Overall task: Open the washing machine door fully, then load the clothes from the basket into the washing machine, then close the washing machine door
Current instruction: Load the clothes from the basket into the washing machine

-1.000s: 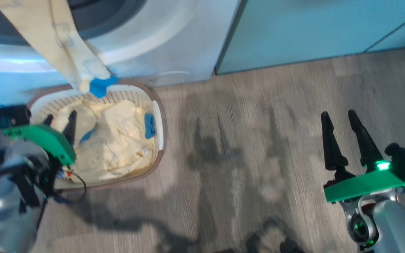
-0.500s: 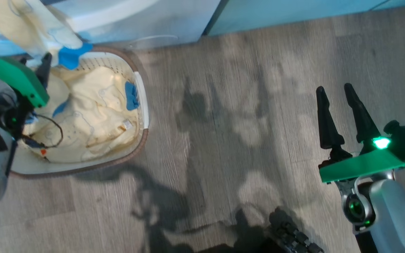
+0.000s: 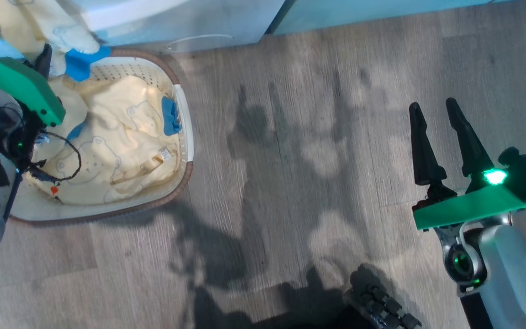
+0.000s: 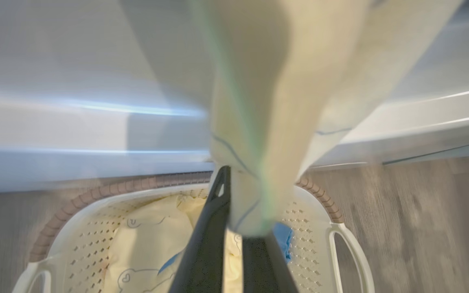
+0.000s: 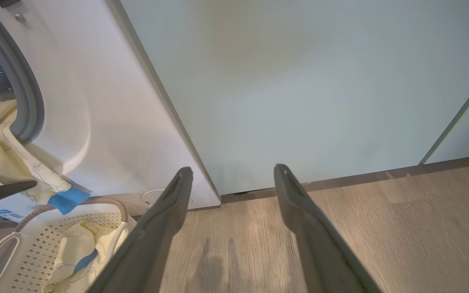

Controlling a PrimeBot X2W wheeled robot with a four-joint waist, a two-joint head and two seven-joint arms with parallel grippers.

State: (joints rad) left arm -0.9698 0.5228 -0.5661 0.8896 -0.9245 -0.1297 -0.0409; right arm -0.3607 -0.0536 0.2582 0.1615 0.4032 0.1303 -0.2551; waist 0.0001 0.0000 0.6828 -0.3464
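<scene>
The cream basket (image 3: pixel 189 155) sits on the floor against the white washing machine (image 3: pixel 176 18), with pale yellow clothes (image 3: pixel 121 141) lying in it. One yellow garment with a blue trim (image 3: pixel 39 23) hangs from the drum opening over the basket's rear rim. My left gripper (image 3: pixel 43 59) is at that garment's lower end. In the left wrist view the left gripper (image 4: pixel 240 211) is shut on the hanging garment (image 4: pixel 267 101). My right gripper (image 3: pixel 433 106) is open and holds nothing, above bare floor far to the right. The washing machine door is out of view.
Pale teal cabinets (image 5: pixel 299 81) stand right of the washing machine (image 5: pixel 96 101). Wood-look floor (image 3: pixel 313 160) stretches between the basket and my right arm. A dark ridged part (image 3: pixel 381 310) shows at the head view's bottom edge.
The head camera has tipped down. My left gripper went from over the basket's clothes to the hanging garment by the rear rim and shut on it. The right gripper stayed open.
</scene>
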